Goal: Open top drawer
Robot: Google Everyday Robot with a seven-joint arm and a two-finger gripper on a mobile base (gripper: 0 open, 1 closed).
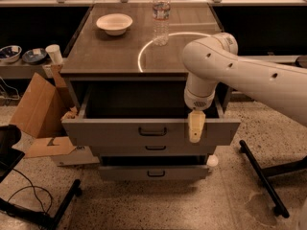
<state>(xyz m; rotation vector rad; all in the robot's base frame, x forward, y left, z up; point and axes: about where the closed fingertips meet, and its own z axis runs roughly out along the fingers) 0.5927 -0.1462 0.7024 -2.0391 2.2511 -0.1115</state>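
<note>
The top drawer (pixel 110 130) is a wide grey metal drawer with a small dark centre handle (pixel 152 131). It stands pulled far out from the cabinet, and its deep dark interior shows empty. My gripper (pixel 195 126) hangs from the white arm over the drawer's front edge, to the right of the handle and apart from it. Its cream fingertips point down in front of the drawer face. Two shorter grey drawers (pixel 156 149) sit below, the lowest one (pixel 152 172) slightly out.
On the cabinet top stand a white bowl (pixel 114 23) and a water bottle (pixel 161 16). A cardboard box (pixel 41 104) leans at the left. A dark stand leg (pixel 261 176) lies at the right, another (pixel 57 207) at the lower left. A side shelf (pixel 19 68) holds bowls and a cup.
</note>
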